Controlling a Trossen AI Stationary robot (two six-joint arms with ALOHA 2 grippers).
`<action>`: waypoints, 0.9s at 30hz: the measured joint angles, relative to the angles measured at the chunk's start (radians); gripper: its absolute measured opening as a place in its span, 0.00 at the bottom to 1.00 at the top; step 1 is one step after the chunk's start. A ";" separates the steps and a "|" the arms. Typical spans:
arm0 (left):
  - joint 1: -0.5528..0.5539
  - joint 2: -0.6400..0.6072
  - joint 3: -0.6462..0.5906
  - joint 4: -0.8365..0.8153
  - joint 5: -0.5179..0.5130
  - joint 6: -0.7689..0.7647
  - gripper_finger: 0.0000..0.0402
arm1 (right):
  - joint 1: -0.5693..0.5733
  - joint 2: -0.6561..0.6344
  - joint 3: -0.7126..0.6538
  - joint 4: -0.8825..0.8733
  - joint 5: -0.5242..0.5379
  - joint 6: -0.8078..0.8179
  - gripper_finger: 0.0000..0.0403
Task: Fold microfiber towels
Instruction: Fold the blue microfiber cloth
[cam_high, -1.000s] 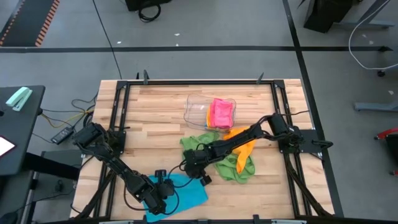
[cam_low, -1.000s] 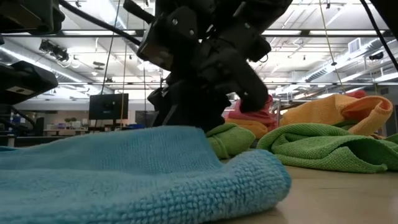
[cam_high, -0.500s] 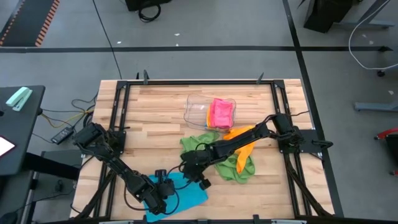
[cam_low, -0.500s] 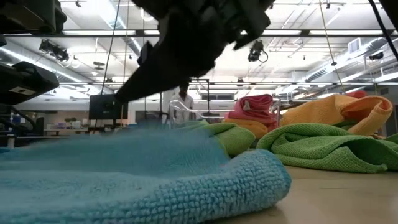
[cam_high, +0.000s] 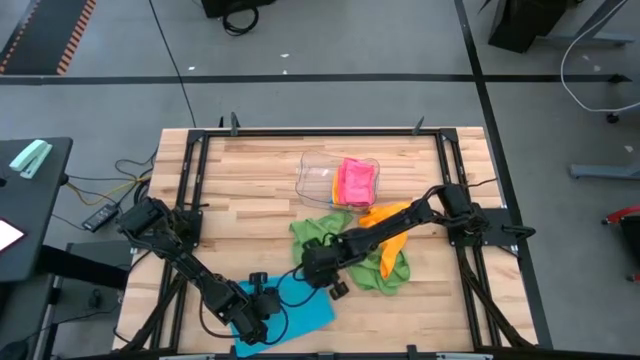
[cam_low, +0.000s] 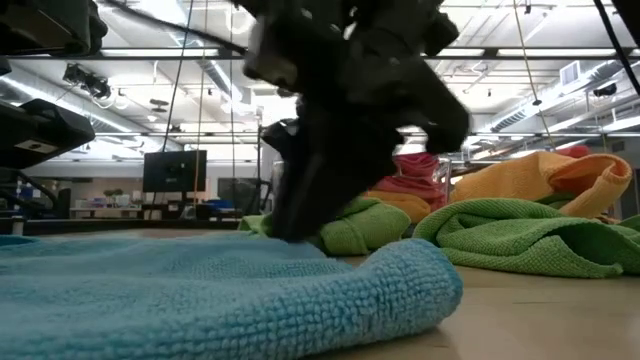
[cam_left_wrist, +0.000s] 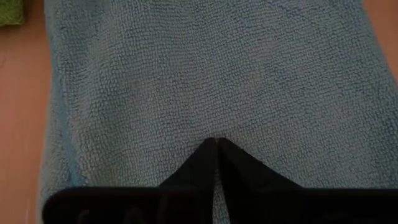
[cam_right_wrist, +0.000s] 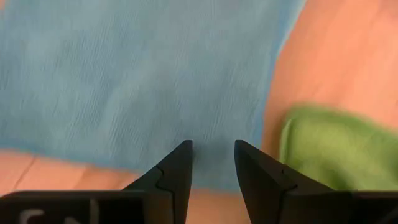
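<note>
Wooden table (cam_high: 250, 180) w/ a black frame around it fills the middle of the high view; grey floor all round.

Two dark arms reach in over the near half. Left arm runs from the table's left edge down to the near edge. Right arm comes from the right edge and stretches across toward the centre.

Blue towel (cam_high: 290, 308) lies spread at the near edge, left of centre, one side a bit rumpled; in the low view its thick fold (cam_low: 400, 290) fills the foreground. Green towels: one bunched heap (cam_high: 385, 268) near the right arm's forearm, another (cam_high: 315, 230) just beyond the blue one, toward the tray. Orange towel (cam_high: 392, 213) is crumpled betw. the green heap and the tray, partly under the right arm. Pink towel (cam_high: 356, 181) sits folded inside the clear plastic tray (cam_high: 318, 176), past the table's centre.

Left gripper (cam_left_wrist: 216, 142) rests on the blue towel near its near-left part, fingers pressed together tip to tip, flat on the pile; no cloth visibly pinched betw. them. Right gripper (cam_right_wrist: 213, 149) hovers at the blue towel's far-right edge, next to the green one; fingers stand apart w/ a clear gap, nothing in it. In the low view it shows as a dark mass (cam_low: 340, 120) just above the blue cloth.

Off the table, left: a black side stand w/ a pale green item (cam_high: 30, 158), type unclear.
</note>
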 joint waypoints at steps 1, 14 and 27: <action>0.000 0.000 0.000 0.000 0.000 0.002 0.09 | 0.004 -0.002 0.000 -0.022 0.023 0.001 0.32; -0.001 0.000 0.000 0.007 -0.005 0.003 0.02 | 0.026 -0.006 -0.010 -0.095 0.176 -0.010 0.32; -0.001 0.001 0.000 0.015 -0.013 0.004 0.04 | 0.027 -0.007 -0.020 0.063 0.142 -0.002 0.32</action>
